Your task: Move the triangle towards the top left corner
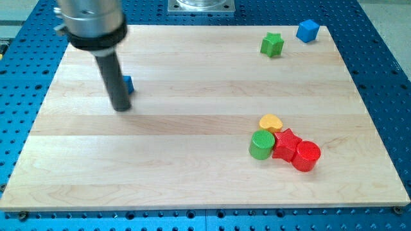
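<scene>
A blue block [128, 83], most likely the triangle, lies on the wooden board [192, 141] in its upper left part. It is mostly hidden behind my dark rod, so its shape cannot be made out. My tip [122, 108] rests on the board just below and to the left of this block, touching or nearly touching it.
A green star [272, 44] and a blue cube [308, 30] sit near the view's top right. At lower right a yellow heart [271, 122], a green cylinder [261, 144], a red star [286, 142] and a red cylinder [306, 156] cluster together.
</scene>
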Robot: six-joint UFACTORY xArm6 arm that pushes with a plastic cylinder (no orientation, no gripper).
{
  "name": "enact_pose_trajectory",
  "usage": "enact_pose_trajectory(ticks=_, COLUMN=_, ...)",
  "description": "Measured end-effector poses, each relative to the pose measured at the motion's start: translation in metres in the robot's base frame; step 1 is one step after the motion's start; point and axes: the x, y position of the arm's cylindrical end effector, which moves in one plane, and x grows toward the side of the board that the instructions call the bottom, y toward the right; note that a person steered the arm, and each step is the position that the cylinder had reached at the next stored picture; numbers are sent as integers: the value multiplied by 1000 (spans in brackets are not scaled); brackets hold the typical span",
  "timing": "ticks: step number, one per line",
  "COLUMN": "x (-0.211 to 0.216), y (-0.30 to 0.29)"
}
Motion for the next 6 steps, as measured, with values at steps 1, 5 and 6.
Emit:
enact_pose_trajectory(ticks=1, x=-49, y=-45)
enact_pose_trajectory(ticks=5, x=-72, y=7)
enact_pose_trajectory(ticks=6, x=-97, y=-4)
